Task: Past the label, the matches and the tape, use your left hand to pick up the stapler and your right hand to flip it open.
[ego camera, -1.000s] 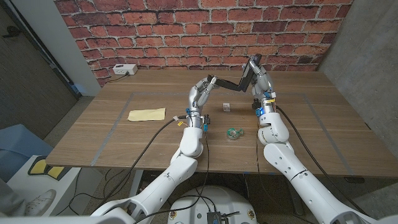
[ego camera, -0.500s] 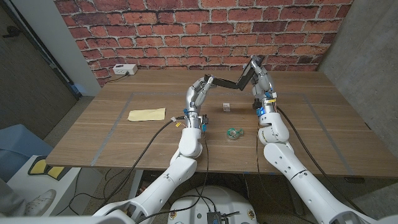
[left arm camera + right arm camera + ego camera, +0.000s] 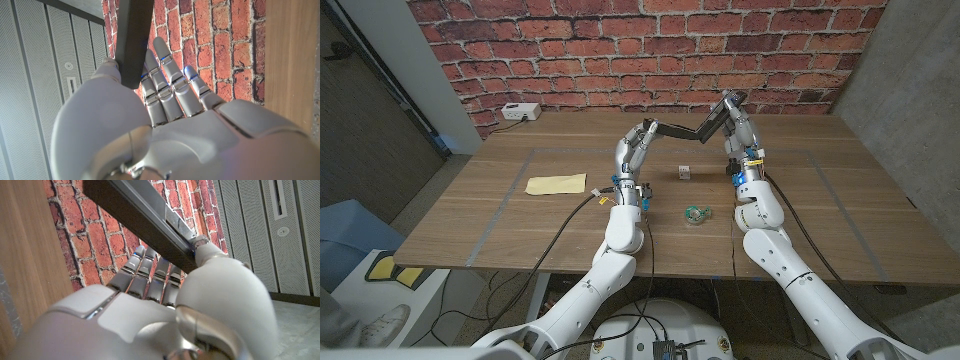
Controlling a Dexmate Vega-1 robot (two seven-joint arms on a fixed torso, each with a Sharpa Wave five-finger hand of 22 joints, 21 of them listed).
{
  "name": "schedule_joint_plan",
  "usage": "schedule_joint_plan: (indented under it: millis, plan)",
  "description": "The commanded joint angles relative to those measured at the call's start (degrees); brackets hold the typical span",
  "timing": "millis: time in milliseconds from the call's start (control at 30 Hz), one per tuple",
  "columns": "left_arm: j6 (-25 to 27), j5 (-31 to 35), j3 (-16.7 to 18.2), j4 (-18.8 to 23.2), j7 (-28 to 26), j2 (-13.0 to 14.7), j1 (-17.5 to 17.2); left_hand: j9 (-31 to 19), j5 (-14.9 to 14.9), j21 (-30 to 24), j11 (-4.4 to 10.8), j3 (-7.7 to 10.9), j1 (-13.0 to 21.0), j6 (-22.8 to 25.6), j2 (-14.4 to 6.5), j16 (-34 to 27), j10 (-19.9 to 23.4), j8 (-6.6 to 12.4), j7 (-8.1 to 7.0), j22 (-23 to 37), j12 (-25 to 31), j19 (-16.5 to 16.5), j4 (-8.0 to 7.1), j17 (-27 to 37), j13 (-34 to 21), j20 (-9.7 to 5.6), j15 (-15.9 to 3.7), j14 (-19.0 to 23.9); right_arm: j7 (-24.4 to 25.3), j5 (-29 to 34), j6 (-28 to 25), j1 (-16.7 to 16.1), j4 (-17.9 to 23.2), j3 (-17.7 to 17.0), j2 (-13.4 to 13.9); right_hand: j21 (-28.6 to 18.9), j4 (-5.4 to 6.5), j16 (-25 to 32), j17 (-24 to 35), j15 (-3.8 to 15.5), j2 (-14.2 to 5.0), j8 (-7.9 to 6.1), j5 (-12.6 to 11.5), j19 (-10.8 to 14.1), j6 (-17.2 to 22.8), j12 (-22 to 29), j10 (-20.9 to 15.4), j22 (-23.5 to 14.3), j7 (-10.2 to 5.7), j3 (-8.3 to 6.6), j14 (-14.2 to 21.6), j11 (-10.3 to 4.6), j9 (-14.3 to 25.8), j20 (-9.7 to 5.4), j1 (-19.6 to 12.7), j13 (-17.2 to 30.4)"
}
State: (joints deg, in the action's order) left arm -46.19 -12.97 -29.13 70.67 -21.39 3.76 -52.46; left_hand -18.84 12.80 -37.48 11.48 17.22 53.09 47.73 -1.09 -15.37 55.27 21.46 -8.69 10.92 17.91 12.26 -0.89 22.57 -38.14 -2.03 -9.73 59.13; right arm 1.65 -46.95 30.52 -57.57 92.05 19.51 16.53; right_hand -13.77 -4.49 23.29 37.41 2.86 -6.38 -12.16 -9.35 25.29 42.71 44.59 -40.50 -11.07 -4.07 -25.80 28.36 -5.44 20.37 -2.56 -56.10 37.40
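The black stapler (image 3: 692, 126) hangs in the air above the far middle of the table, spread open between both hands. My left hand (image 3: 634, 150) grips its lower arm, a dark bar (image 3: 132, 40) pressed between thumb and fingers. My right hand (image 3: 736, 128) holds the raised upper arm (image 3: 145, 217), pinched by the thumb against the fingers. Below them on the table lie the small white matchbox (image 3: 684, 172) and the green tape roll (image 3: 697, 213). The yellow label (image 3: 557, 184) lies to the left.
A white box (image 3: 520, 112) with a cable sits at the table's far left edge (image 3: 560, 113) by the brick wall. Cables run down both forearms to the near edge.
My left hand has moved slightly left and up with its end of the stapler, so the stapler is spread a little wider. The right hand has barely moved.
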Motion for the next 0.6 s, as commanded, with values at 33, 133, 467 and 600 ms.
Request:
schedule_joint_plan:
  millis: [33, 133, 467, 600]
  plan:
    - [-0.8, -0.8, 0.4, -0.2, 0.8, -0.4, 0.0, -0.1, 0.4, 0.2, 0.3, 6.68, 7.6, 0.9, -8.5, 0.3, 0.7, 0.06, -0.68, 0.0, 0.0, -0.1, 6.19, 0.0, -1.0, -0.72, -4.0, -0.1, -1.8, -2.1, -0.3, -0.1, -0.1, 0.1, -0.6, -0.3, 1.43, 0.7, 1.2, 10.51, -5.12, 0.36, -0.5, -1.3, 2.6, -0.8, -4.5, -0.5, -4.86, 0.25, 1.6, -6.34, 0.0, -0.65, -3.1, -0.8]
    - [-0.9, -0.8, 0.5, -0.1, 0.9, -0.4, 0.0, -0.1, 0.4, 0.3, 0.29, 6.71, 7.6, 1.0, -8.5, 0.4, 0.7, 0.07, -0.62, 0.0, 0.0, -0.1, 6.2, 0.0, -1.0, -0.71, -4.01, 0.0, -1.9, -2.5, -0.4, -0.1, 0.3, 0.0, -0.7, -1.7, 1.82, 3.3, 3.8, 10.69, -4.96, 0.31, -0.7, -0.6, 2.4, -0.9, -4.7, -1.6, -5.49, 0.57, 5.3, -6.31, 0.0, -1.49, -2.7, -1.1]
    - [-1.7, -1.7, 0.8, 0.2, 1.7, -0.7, 0.1, 0.1, 0.4, 0.2, 0.3, 6.75, 7.6, 1.2, -8.4, 0.5, 0.8, 0.03, -0.64, 0.0, -0.1, 0.3, 6.26, -0.2, -1.3, -0.81, -4.0, 0.2, -1.9, -4.7, -2.2, -0.4, 1.6, 0.0, -1.0, -2.9, 1.06, 5.1, 6.7, 10.7, -4.87, -0.32, -0.8, -0.8, 3.4, -1.1, -5.2, -2.7, -5.07, 0.52, 6.7, -6.26, 0.5, -1.87, -3.3, -1.7]
    - [-2.2, -2.4, 0.8, 0.2, 2.5, -0.9, 0.2, 0.2, 0.4, 0.2, 0.29, 6.73, 7.6, 1.2, -8.3, 0.8, 0.7, -0.02, -0.82, -0.1, -0.3, 0.5, 6.29, -0.3, -1.1, -0.84, -3.98, -0.1, -1.6, -6.8, -3.1, -0.7, 2.2, -0.3, -1.7, -3.2, 0.5, 4.3, 6.9, 10.74, -4.82, -0.25, -0.8, -1.3, 3.4, -1.3, -5.5, -3.0, -4.86, 0.01, 5.5, -6.23, 0.5, -1.65, -3.9, -2.3]
